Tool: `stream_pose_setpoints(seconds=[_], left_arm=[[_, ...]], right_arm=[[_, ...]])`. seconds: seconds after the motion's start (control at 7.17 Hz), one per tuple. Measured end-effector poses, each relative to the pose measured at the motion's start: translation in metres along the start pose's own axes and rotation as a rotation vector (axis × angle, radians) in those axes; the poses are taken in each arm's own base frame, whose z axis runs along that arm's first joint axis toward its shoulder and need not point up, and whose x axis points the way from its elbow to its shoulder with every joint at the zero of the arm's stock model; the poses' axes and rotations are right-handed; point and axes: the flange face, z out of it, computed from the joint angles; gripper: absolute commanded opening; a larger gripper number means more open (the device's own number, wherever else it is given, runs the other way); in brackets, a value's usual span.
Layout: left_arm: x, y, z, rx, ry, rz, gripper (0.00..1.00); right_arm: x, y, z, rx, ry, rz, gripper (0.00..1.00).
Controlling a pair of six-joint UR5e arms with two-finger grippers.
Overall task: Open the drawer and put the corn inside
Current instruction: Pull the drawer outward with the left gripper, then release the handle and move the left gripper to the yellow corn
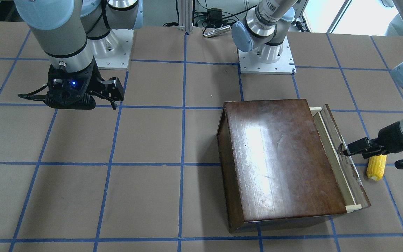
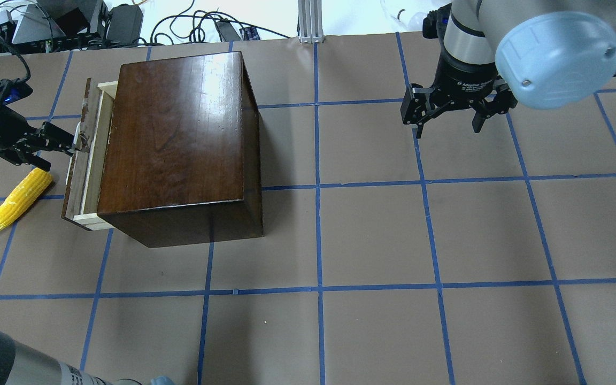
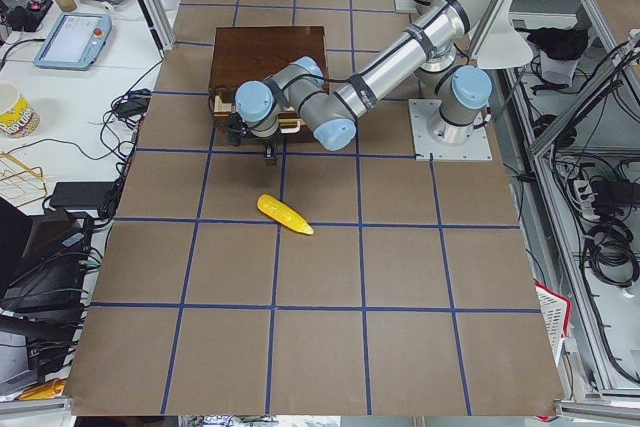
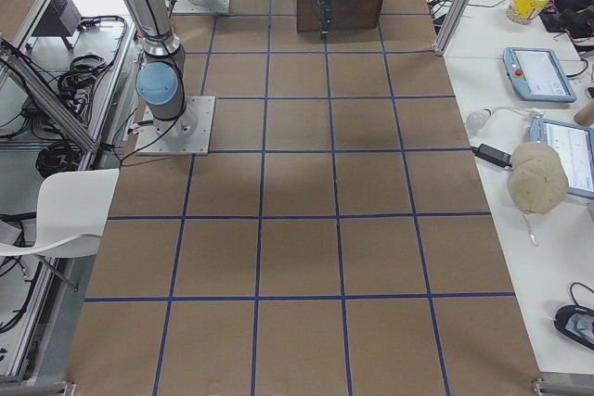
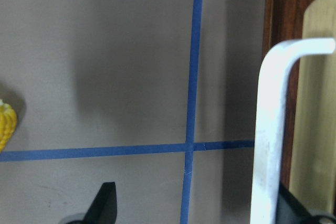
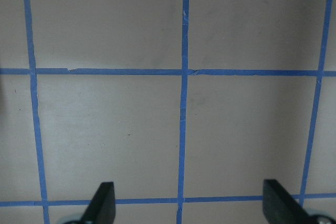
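The dark-brown wooden box (image 2: 179,139) stands on the table's left side. Its drawer (image 2: 91,160) is pulled out a little and shows pale wood behind the dark front panel (image 1: 341,154). My left gripper (image 2: 59,155) is open at that panel. The white handle (image 5: 270,129) sits just inside one finger (image 5: 294,205). The yellow corn (image 2: 19,200) lies on the table beside the drawer front, close under the gripper; it also shows in the front view (image 1: 376,167) and at the left wrist view's edge (image 5: 5,124). My right gripper (image 2: 447,128) is open and empty above bare table.
The brown table top is marked with a blue tape grid (image 2: 318,187). The arm bases (image 1: 266,59) stand at the robot's edge. Cables and gear (image 2: 72,21) lie beyond the far edge behind the box.
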Motion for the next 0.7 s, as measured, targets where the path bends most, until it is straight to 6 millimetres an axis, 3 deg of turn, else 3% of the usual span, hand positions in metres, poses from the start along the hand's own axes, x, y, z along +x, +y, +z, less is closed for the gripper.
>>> stream_pose_setpoints(seconds=[0.7], left_arm=[[-0.021, 0.005, -0.008, 0.014, -0.001, 0.003, 1.0]], right_arm=[[0.0, 0.0, 0.0, 0.0, 0.0, 0.0, 1.0]])
